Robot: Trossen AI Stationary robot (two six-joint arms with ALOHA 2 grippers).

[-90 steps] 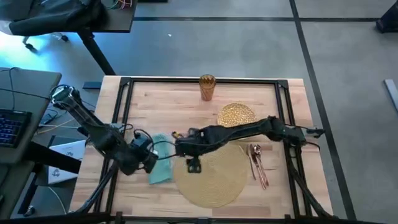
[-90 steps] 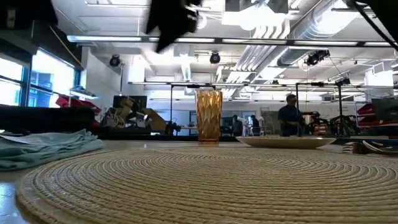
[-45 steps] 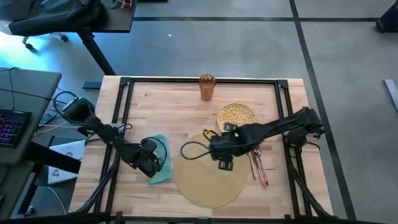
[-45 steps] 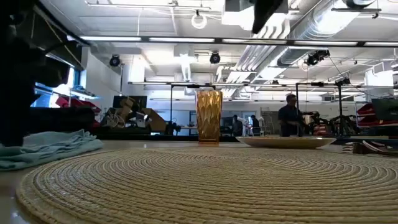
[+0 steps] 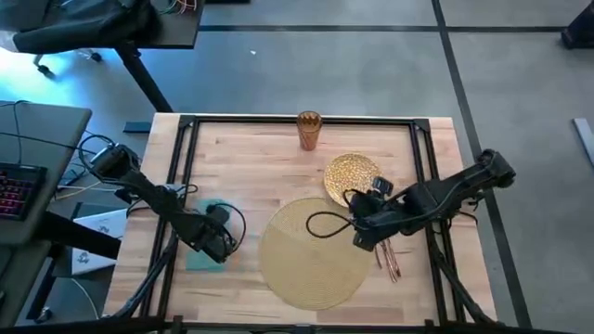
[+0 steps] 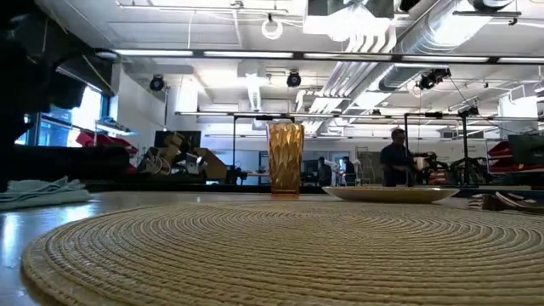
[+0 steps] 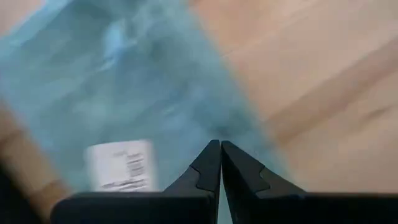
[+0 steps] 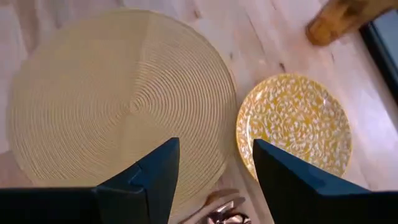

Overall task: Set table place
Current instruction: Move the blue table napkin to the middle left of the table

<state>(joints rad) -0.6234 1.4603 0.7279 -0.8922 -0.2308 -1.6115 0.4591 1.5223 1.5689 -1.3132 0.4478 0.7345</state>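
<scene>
- Risk, as I judge it: the teal cloth napkin (image 5: 206, 252), near the light-wood table's (image 5: 251, 158) left rail, could slip off the edge.
- Left gripper (image 7: 220, 149): fingers pressed together over the napkin; whether cloth is pinched, I cannot tell.
- Right gripper (image 8: 214, 163): fingers wide apart, holding nothing, above the round pale-gold woven placemat (image 8: 118, 106) and glittery gold plate (image 8: 293, 124).

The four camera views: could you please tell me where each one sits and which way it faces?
High view: overhead, straight down on the table, both arms visible.
Low view: tabletop height, level across the placemat toward the amber cup.
Left wrist: over the teal napkin, left gripper shut.
Right wrist: over placemat and gold plate, right gripper open.
High and low share the cup.
</scene>
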